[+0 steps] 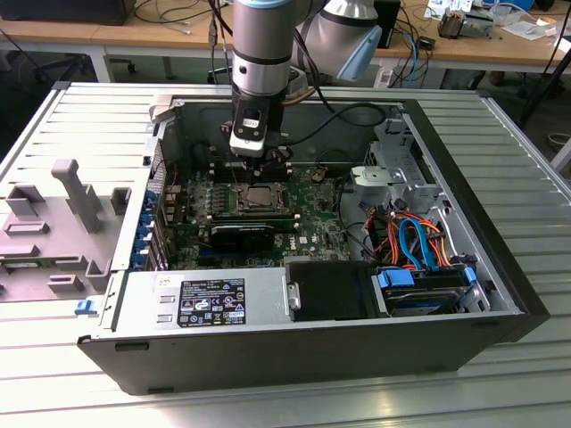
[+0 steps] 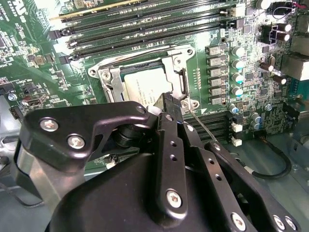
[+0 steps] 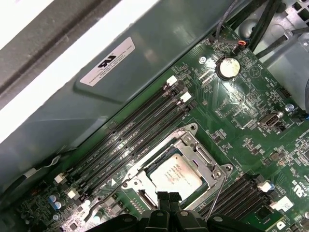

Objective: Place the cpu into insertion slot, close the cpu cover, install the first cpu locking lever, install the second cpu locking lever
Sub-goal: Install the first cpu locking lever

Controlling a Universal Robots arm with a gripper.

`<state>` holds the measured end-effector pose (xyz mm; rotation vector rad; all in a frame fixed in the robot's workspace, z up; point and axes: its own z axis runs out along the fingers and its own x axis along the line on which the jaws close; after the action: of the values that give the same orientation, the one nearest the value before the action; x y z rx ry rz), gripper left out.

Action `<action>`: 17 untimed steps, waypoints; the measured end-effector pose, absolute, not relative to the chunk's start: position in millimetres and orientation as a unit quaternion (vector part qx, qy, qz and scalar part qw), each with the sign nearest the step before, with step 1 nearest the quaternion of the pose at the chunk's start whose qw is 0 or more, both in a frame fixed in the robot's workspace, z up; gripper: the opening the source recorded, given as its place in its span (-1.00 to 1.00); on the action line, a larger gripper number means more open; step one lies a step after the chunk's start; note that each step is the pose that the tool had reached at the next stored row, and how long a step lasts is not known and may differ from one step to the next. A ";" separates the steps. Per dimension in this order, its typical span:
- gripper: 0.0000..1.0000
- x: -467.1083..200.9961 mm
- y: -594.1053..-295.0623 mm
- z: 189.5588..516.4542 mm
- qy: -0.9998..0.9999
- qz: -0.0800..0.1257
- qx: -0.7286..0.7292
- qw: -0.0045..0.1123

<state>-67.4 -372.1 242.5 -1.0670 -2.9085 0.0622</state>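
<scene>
The cpu (image 2: pixel 144 86) lies flat in the insertion slot on the green motherboard (image 1: pixel 312 227), its dull silver top showing through the window of the cpu cover (image 2: pixel 108 79). The cover (image 3: pixel 205 157) is down around the cpu (image 3: pixel 176 175). One thin wire locking lever (image 3: pixel 216 195) slants up off the board beside the socket, right by my fingertips (image 2: pixel 166 99). A second wire lever (image 3: pixel 104 200) runs along the opposite side of the socket. My gripper (image 3: pixel 168 197) hovers over the socket's edge, shut, with nothing visibly between its fingers. In the exterior view the gripper (image 1: pixel 259 169) hangs just above the cpu (image 1: pixel 260 196).
The open computer case (image 1: pixel 500 267) lies on a slatted metal table. Memory slots (image 3: pixel 140 130) flank the socket. A power supply (image 1: pixel 205 299) sits at the near wall, drives with orange and blue cables (image 1: pixel 415 241) on the exterior view's right. Grey fixtures (image 1: pixel 62 214) stand outside the case.
</scene>
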 end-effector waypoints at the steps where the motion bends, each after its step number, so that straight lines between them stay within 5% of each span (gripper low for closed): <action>1: -0.79 -67.4 -372.1 242.5 -0.939 0.020 -0.343 0.021; 17: -0.79 -67.4 -372.1 242.5 -0.942 0.020 -0.333 0.021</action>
<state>-67.4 -372.1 242.5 -1.0325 -2.9214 0.0629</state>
